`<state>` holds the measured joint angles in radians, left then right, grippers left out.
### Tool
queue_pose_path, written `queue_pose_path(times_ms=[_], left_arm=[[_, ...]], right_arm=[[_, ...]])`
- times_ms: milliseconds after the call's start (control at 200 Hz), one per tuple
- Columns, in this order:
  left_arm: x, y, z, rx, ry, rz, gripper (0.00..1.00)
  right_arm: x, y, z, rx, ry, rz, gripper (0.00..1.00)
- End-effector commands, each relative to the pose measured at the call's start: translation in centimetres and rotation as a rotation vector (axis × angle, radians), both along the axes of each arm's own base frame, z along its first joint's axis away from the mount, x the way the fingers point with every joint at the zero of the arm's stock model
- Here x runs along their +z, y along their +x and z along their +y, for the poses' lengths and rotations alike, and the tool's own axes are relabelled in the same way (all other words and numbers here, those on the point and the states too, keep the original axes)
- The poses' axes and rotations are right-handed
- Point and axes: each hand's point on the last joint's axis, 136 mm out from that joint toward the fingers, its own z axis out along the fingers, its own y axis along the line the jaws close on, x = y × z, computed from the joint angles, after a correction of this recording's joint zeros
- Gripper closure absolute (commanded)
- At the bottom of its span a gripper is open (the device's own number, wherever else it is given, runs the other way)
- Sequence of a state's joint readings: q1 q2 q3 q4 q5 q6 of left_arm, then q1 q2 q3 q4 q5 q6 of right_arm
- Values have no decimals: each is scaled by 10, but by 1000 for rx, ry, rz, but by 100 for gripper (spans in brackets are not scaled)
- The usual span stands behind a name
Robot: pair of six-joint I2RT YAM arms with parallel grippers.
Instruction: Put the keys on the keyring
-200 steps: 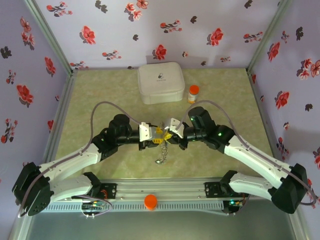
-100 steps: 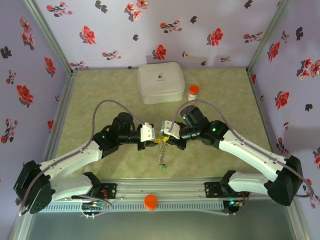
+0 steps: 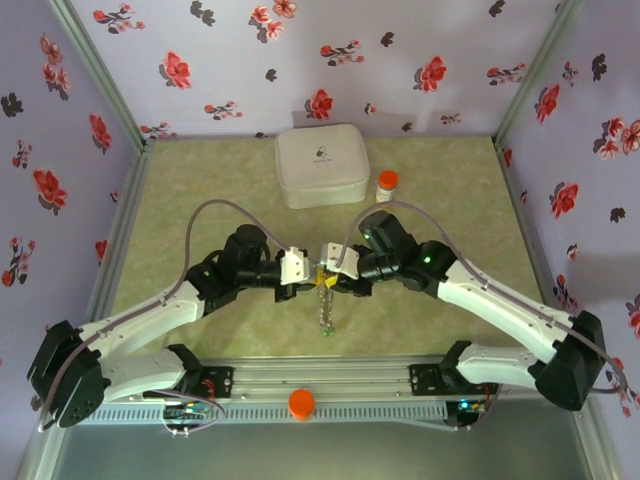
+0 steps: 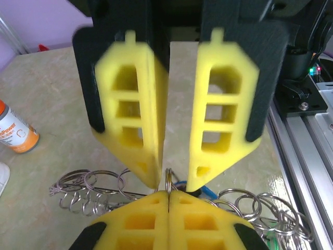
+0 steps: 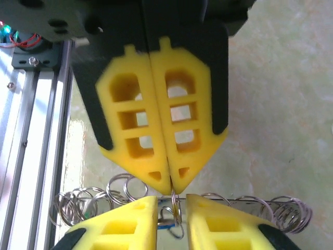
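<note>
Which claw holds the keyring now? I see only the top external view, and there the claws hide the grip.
Observer: The left claw is shut on one thin ring of the keyring.
Operator: Is the right claw closed too?
Observer: No. The right claw is open, and that ring stands in its gap.
Operator: Where is the rest of the keyring?
Observer: It hangs in the air, spread out to both sides of the claws.
</note>
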<state>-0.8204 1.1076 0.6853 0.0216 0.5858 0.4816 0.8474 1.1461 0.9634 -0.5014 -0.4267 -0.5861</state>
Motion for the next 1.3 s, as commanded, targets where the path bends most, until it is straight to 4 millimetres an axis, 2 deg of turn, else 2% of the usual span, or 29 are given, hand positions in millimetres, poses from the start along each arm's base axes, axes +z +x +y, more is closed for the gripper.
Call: queue_pose_path(times_ms=[0, 135, 240, 525, 670, 965, 1015, 1080, 1295], left_arm=[[20, -3, -1, -13, -73, -59, 100], [36, -2, 1, 19, -170, -109, 100], [46, -3, 2, 31, -237, -110, 100], [47, -9, 1, 4, -289, -62, 100], [49, -9, -1, 2, -302, -64, 100], [42, -3, 0, 31, -264, -67, 100], [38, 3, 1, 60, -235, -71, 84], [32, 6, 3, 71, -186, -82, 77], [23, 6, 5, 61, -93, -89, 77]], right_arm=[[22, 1, 0, -14, 129, -20, 73], [28, 1, -4, -47, 215, -12, 71], [24, 5, -8, -82, 236, -29, 71], [26, 1, -3, -64, 281, 2, 72], [22, 1, 0, -56, 274, 20, 80], [29, 2, 1, -56, 276, 28, 98], [30, 3, 1, -54, 258, 24, 100], [29, 2, 0, -44, 224, 16, 100], [24, -2, -1, 5, 86, -22, 100]])
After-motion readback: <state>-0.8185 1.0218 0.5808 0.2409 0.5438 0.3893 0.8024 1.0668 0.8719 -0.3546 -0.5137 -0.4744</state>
